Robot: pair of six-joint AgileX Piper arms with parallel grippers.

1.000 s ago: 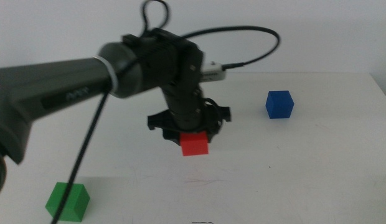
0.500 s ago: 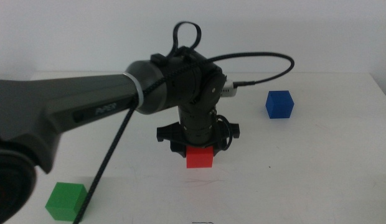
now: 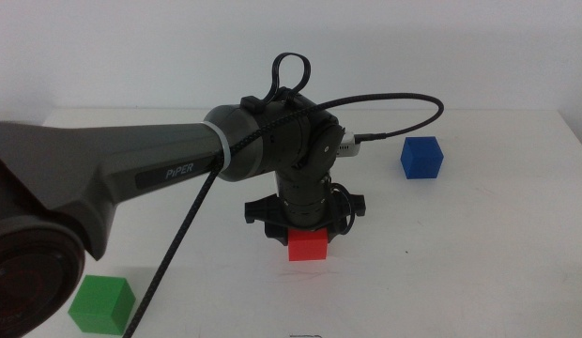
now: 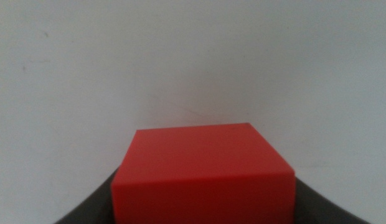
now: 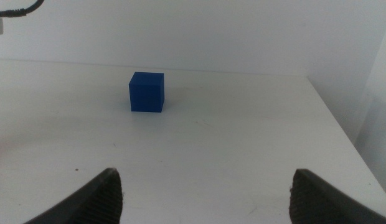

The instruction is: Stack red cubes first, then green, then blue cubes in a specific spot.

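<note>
Presently, left gripper: clamped on the red cube, which is held between its jaws low over the white table.
Right gripper: parked with jaws spread wide, the blue cube well ahead of it.
Green cube: well apart from the left gripper, toward the arm's base side.
Contact: whether the red cube is touching the table cannot be told.
Risk: if released above the surface, the cube may bounce or be turned off square, and a crooked base would be given to the stack.
Risk: a skewed jaw opening may drag the cube off its spot.

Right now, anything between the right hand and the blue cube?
Nothing. In the right wrist view only bare white table lies between the open right hand and the blue cube. The left hand holds the red cube elsewhere.
</note>
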